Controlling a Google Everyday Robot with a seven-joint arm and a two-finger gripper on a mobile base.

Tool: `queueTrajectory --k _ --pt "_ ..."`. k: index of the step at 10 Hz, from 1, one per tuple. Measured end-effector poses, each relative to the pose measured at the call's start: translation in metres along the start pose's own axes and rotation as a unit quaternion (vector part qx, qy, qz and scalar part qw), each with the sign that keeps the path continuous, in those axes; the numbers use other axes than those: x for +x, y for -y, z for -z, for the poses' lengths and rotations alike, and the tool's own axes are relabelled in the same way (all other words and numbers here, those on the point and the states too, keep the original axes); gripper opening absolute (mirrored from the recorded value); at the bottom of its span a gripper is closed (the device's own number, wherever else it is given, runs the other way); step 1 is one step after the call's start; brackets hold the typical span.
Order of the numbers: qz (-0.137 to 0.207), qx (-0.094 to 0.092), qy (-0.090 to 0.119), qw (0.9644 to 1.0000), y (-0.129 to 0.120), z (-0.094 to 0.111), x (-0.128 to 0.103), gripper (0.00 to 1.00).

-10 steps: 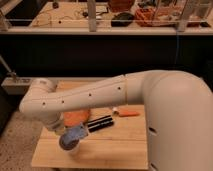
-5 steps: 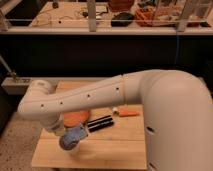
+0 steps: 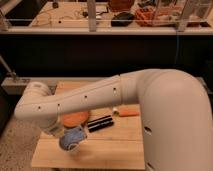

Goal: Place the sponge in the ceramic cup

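Observation:
The blue sponge [image 3: 76, 135] shows at the front left of the wooden table [image 3: 115, 147], just below the end of my white arm. A pale round rim that looks like the ceramic cup [image 3: 65, 143] lies against the sponge's lower left side. Whether the sponge rests inside it or hangs over it I cannot tell. My gripper [image 3: 64, 133] is at the end of the arm, right above the sponge and the cup, and mostly hidden by the wrist.
A wide orange dish [image 3: 75, 119] sits just behind the sponge. Black bars [image 3: 100, 123] lie to its right, with an orange, carrot-like thing [image 3: 129, 112] further right. My bulky arm spans the table's middle and right. A cluttered shelf runs along the back.

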Motion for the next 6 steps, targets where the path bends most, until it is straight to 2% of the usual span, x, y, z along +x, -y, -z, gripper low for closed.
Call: queueTrajectory --k 6 --pt "-0.001 0.0 -0.001 1.0 -0.0046 0.0007 -0.0033 0.12"
